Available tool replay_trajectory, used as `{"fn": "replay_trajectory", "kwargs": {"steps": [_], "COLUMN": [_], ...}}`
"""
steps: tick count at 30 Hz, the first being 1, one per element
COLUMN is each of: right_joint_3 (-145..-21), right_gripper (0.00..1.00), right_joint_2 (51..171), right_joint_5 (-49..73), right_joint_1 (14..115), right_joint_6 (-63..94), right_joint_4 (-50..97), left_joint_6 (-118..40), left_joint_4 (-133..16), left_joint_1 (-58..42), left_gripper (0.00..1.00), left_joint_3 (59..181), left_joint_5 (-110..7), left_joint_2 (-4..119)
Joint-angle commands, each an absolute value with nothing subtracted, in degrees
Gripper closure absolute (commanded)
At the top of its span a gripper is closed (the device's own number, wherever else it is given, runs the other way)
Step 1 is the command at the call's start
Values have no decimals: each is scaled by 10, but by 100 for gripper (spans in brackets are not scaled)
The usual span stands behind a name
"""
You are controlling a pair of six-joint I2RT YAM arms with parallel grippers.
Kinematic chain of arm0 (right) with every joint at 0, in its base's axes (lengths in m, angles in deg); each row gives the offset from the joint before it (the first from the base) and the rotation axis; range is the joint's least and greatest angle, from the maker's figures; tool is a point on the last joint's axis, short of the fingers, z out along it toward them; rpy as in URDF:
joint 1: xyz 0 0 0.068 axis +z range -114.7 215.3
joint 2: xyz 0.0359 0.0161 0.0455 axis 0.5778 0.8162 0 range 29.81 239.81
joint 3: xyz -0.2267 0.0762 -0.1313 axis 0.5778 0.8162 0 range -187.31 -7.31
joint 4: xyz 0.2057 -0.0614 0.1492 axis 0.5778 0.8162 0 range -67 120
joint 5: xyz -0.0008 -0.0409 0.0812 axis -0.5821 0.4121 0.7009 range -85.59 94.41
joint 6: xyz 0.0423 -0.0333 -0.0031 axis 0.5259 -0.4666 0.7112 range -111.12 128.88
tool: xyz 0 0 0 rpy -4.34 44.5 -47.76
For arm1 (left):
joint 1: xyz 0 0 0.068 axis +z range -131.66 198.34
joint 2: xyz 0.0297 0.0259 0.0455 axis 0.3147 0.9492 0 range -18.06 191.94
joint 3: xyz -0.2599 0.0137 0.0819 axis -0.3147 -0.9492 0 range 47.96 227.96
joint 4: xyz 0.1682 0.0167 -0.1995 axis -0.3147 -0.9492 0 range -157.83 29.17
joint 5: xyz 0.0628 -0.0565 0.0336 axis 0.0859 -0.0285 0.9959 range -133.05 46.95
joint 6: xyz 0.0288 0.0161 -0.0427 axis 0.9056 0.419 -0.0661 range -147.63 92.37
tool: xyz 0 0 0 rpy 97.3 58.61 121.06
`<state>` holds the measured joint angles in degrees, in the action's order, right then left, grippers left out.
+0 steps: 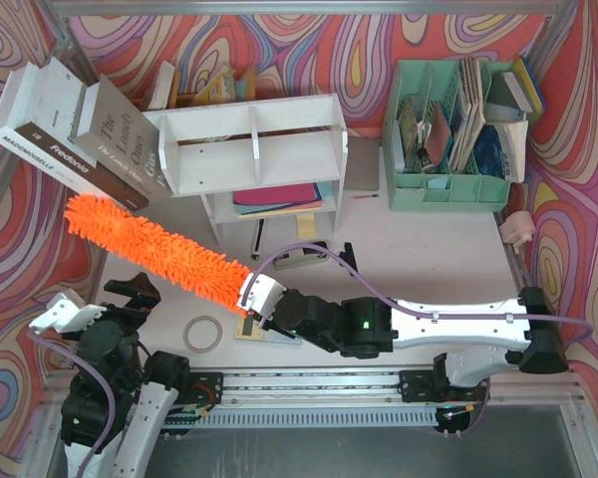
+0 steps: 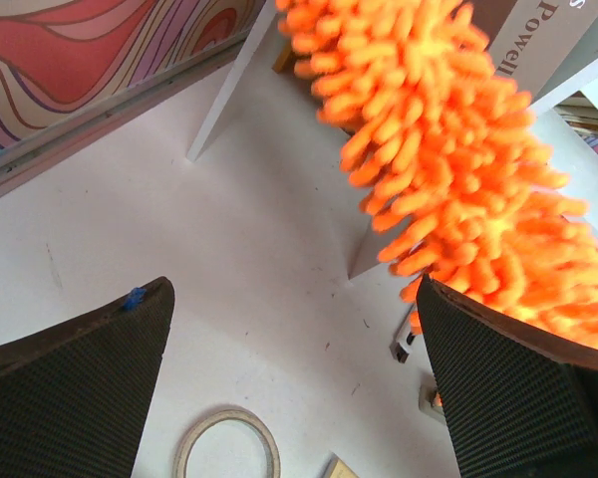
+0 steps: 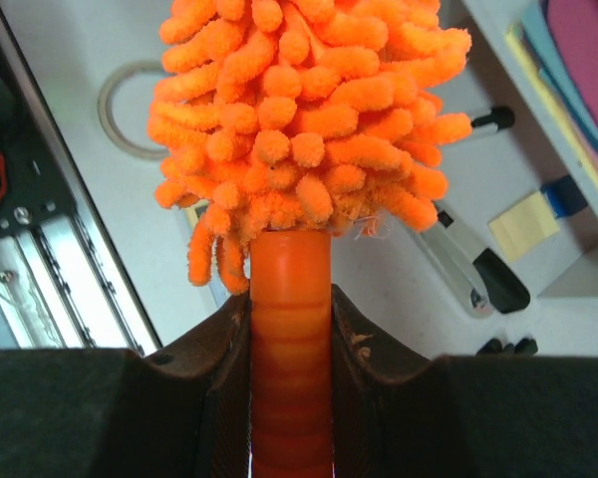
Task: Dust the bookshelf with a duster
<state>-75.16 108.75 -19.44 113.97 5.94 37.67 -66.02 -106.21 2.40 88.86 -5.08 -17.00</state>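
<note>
The white bookshelf [image 1: 249, 149] stands at the back centre, with coloured papers on its lower tier. The orange duster [image 1: 154, 249] is held slanted to the left of the shelf, its fluffy head pointing up-left toward leaning books. My right gripper [image 1: 257, 297] is shut on the duster's orange handle [image 3: 291, 349], with the head [image 3: 299, 119] just beyond the fingers. My left gripper [image 1: 65, 311] is open and empty at the near left; its view [image 2: 294, 378] shows the duster head [image 2: 458, 169] above the table and a white shelf leg [image 2: 229, 90].
Large books [image 1: 80, 134] lean against the shelf's left side. A mint-green organiser [image 1: 453, 134] full of items stands at back right. A tape ring [image 1: 202, 334], a stapler [image 3: 473, 254], sticky notes [image 3: 523, 224] and a small card [image 1: 247, 329] lie on the table.
</note>
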Motion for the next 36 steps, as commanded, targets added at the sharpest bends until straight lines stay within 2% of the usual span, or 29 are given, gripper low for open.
{"fn": "replay_trajectory", "kwargs": {"steps": [1,10,15,29,36], "right_joint_3": [-752,-823,-838,-725,-697], "right_gripper": [100,100,100,100,100], "right_joint_2": [1080,1037,1042,1049,1008], "right_joint_5": [-218,-158,-190,-183,-150], "right_joint_1": [1130,1130,1130,1126,1126], "right_joint_6": [96,40,12,89,85], "right_joint_4": [367,366,345,347,364], "left_joint_6": [-657,-658,-660,-686,-687], "left_joint_4": [-1064,-1068,-1070,-1073,-1057], "left_joint_1": [30,31,32,39,39], "left_gripper": [2,2,2,2,1], "left_joint_3": [892,897,898,901,906], "left_joint_5": [-47,-42,-40,-48,-68], "left_joint_2": [-178,-178,-178,-178,-177]}}
